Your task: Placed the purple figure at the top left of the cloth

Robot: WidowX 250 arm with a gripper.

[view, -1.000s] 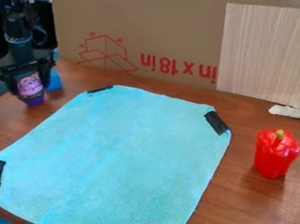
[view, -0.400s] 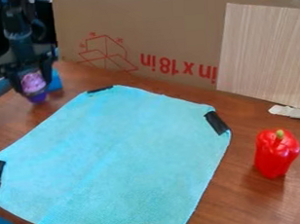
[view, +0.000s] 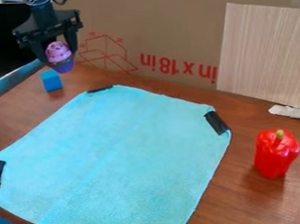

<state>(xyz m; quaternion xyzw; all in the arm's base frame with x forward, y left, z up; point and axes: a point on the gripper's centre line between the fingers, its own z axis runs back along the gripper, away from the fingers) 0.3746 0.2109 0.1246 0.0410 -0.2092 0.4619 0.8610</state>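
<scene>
Raised and shifted right relative to the earlier frames: the hand (view: 60, 58) and the purple figure (view: 57, 50), both at upper left of the frame. The blue cube (view: 52, 80), partly hidden behind them in those frames, now shows whole.

State of hand: fingers closed about the figure, one on each side, its pink-purple top up and darker base down. Figure appears off the tabletop (view: 13, 127), beyond the upper edge of the cloth (view: 117, 155); placement not yet done. Red pepper (view: 277, 153) stands at right of the frame, off the cloth.

Risks, as judged:
1. Grip. The figure looks rounded and tapers toward its base; if the fingers bear on the slope, it may turn or slip out during the carry.
2. Cube. It lies just below the figure in the frame. A dip taken too early could knock it.
3. Tape. Black tape (view: 100, 89) holds the cloth's top corner. A low approach could catch tape or cloth and ruck it; a base set down on the tape may tilt.
4. Release. Narrow base, so letting go too high or at a lean may topple the figure. Too short a travel leaves it on bare wood outside the upper-left edge.
</scene>
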